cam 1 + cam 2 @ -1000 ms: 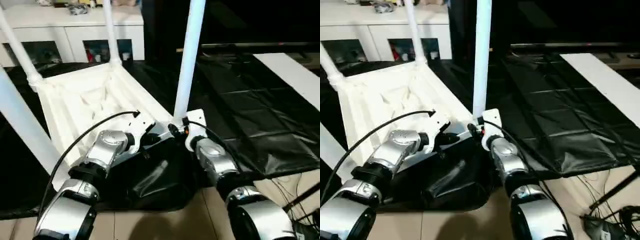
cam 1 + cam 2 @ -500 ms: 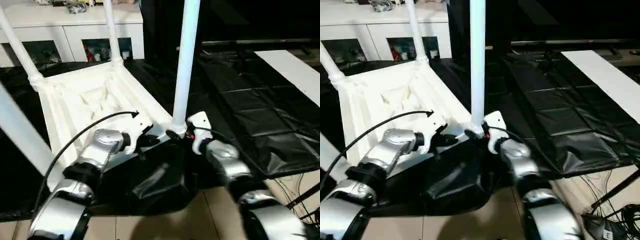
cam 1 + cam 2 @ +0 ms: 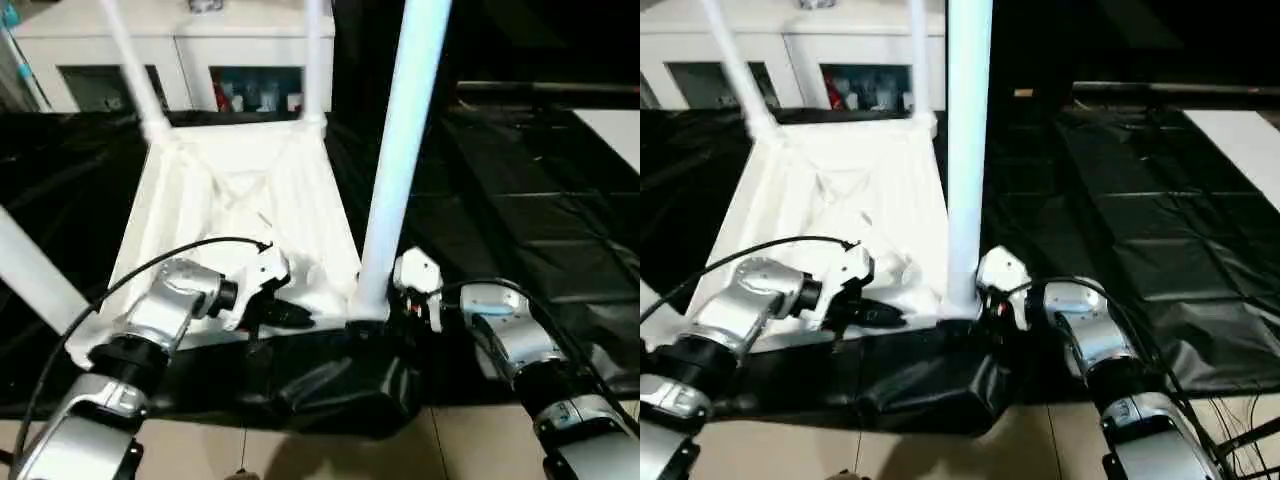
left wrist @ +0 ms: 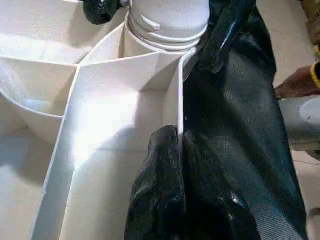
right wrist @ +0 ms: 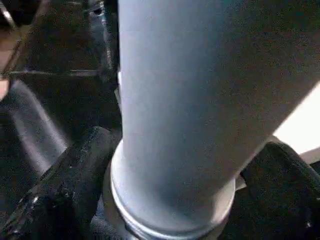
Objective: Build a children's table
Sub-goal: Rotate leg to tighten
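The small white plastic children's table (image 3: 235, 215) lies upside down on black plastic sheeting (image 3: 520, 220). Four white tube legs stand in corner sockets. The right claw (image 5: 165, 200) clamps the near leg (image 3: 395, 170) at its socket; the left claw (image 4: 175, 190) pinches the rim. Judged nearly complete: final seating remains.

From where I stand, no text, label, brand, number or sign can be read on anything here. The children's table (image 3: 240, 200) lies upside down with plain white surfaces, and its near leg (image 3: 400, 160) carries no marking. The white cabinet (image 3: 200, 60) behind it holds coloured items behind glass, but they are too small and blurred to make out any lettering.
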{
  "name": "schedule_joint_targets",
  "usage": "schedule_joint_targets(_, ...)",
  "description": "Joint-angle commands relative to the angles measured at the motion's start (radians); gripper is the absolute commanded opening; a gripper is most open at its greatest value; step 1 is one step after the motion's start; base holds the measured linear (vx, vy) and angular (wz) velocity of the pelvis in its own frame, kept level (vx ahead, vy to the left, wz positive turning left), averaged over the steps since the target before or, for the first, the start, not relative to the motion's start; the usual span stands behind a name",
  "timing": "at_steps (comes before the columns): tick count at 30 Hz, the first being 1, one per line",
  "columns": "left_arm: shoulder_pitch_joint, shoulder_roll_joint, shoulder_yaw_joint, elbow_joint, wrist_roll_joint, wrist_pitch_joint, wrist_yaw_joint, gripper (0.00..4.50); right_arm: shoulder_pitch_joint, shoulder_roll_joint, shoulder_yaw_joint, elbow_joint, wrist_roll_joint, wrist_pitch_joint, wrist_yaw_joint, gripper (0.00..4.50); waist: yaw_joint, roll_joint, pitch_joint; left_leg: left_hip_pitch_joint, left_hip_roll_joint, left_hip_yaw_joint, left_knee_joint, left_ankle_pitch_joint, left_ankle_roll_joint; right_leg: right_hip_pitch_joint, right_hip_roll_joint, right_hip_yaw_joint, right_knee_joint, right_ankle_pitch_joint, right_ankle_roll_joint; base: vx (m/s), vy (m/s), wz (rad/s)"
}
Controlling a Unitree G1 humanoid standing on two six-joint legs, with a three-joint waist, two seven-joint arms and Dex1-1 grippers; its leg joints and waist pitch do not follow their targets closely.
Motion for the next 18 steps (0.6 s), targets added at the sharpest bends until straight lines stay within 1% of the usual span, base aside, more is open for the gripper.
schedule_joint_targets(1, 0.019, -0.004, -0.044, -0.013, 0.0, 0.013, -0.049, 0.0, -0.009, -0.012, 0.012, -0.013, 0.013, 0.018, 0.029, 4.08, -0.005, -0.01, -0.071, 0.009, -0.003, 0.016, -0.049, -0.183, 0.11, 0.058, -0.011, 0.024, -0.039, -0.044, -0.285, 0.0, 0.0, 0.0)
schedule_joint_targets(2, 0.019, -0.004, -0.044, -0.012, 0.0, 0.012, -0.049, 0.0, -0.014, -0.011, 0.011, -0.009, 0.015, 0.021, 0.031, 4.08, -0.005, -0.015, -0.068, 0.009, -0.003, 0.017, -0.052, -0.204, 0.106, 0.058, -0.014, 0.024, -0.044, -0.088, -0.274, 0.0, 0.0, 0.0)
schedule_joint_targets(3, 0.019, -0.003, -0.044, -0.012, -0.001, 0.012, -0.05, 0.0, -0.017, -0.011, 0.009, -0.007, 0.017, 0.022, 0.032, 4.08, -0.003, -0.013, -0.066, 0.01, -0.001, 0.016, -0.054, -0.226, 0.095, 0.057, -0.016, 0.024, -0.048, -0.136, -0.262, 0.0, 0.0, 0.0)
schedule_joint_targets(6, 0.024, 0.003, -0.04, -0.03, -0.005, 0.024, -0.05, 0.0, -0.018, -0.014, 0.005, -0.026, 0.04, 0.046, 0.055, 4.08, -0.003, -0.014, -0.063, 0.013, 0.001, 0.014, -0.06, -0.268, 0.066, 0.055, -0.018, 0.027, -0.056, -0.216, -0.236, 0.0, 0.0, 0.0)
schedule_joint_targets(9, 0.027, 0.005, -0.04, -0.041, -0.006, 0.034, -0.046, 0.0, -0.017, -0.015, -0.005, -0.035, 0.055, 0.065, 0.074, 4.08, -0.004, -0.014, -0.063, 0.013, 0.0, 0.014, -0.06, -0.271, 0.06, 0.052, -0.016, 0.028, -0.057, -0.22, -0.23, 0.0, 0.0, 0.0)
schedule_joint_targets(10, 0.027, 0.005, -0.039, -0.042, -0.005, 0.035, -0.046, 0.0, -0.017, -0.015, -0.007, -0.036, 0.058, 0.069, 0.078, 4.08, -0.004, -0.015, -0.065, 0.011, 0.0, 0.013, -0.059, -0.259, 0.06, 0.055, -0.016, 0.027, -0.054, -0.206, -0.23, 0.0, 0.0, 0.0)
schedule_joint_targets(11, 0.028, 0.005, -0.04, -0.043, -0.006, 0.036, -0.044, 0.0, -0.017, -0.015, -0.011, -0.037, 0.062, 0.075, 0.085, 3.84, -0.004, -0.015, -0.064, 0.011, 0.0, 0.014, -0.059, -0.255, 0.061, 0.055, -0.015, 0.027, -0.054, -0.2, -0.231, 0.0, 0.0, 0.0)
schedule_joint_targets(14, 0.027, 0.006, -0.041, -0.041, -0.007, 0.035, -0.039, 0.0, -0.013, -0.021, -0.012, -0.033, 0.058, 0.086, 0.101, 3.7, -0.004, -0.016, -0.067, 0.009, -0.002, 0.014, -0.056, -0.231, 0.068, 0.057, -0.015, 0.026, -0.05, -0.169, -0.236, 0.0, 0.0, 0.0)
schedule_joint_targets(15, 0.028, 0.005, -0.041, -0.042, -0.007, 0.036, -0.036, 0.0, -0.01, -0.025, -0.009, -0.031, 0.055, 0.085, 0.103, 3.56, -0.004, -0.015, -0.067, 0.009, -0.002, 0.014, -0.056, -0.226, 0.07, 0.057, -0.015, 0.026, -0.049, -0.162, -0.238, 0.0, 0.0, 0.0)
schedule_joint_targets(16, 0.028, 0.005, -0.041, -0.042, -0.007, 0.036, -0.036, 0.0, -0.01, -0.026, -0.008, -0.031, 0.055, 0.085, 0.103, 3.4, -0.004, -0.015, -0.067, 0.008, -0.002, 0.014, -0.055, -0.224, 0.07, 0.058, -0.015, 0.026, -0.049, -0.161, -0.239, 0.0, 0.0, 0.0)
schedule_joint_targets(18, 0.028, 0.005, -0.04, -0.043, -0.007, 0.037, -0.033, 0.0, -0.008, -0.03, -0.002, -0.024, 0.047, 0.08, 0.097, 3.28, -0.004, -0.015, -0.067, 0.008, -0.003, 0.014, -0.055, -0.225, 0.069, 0.058, -0.015, 0.026, -0.05, -0.169, -0.237, 0.0, 0.0, 0.0)
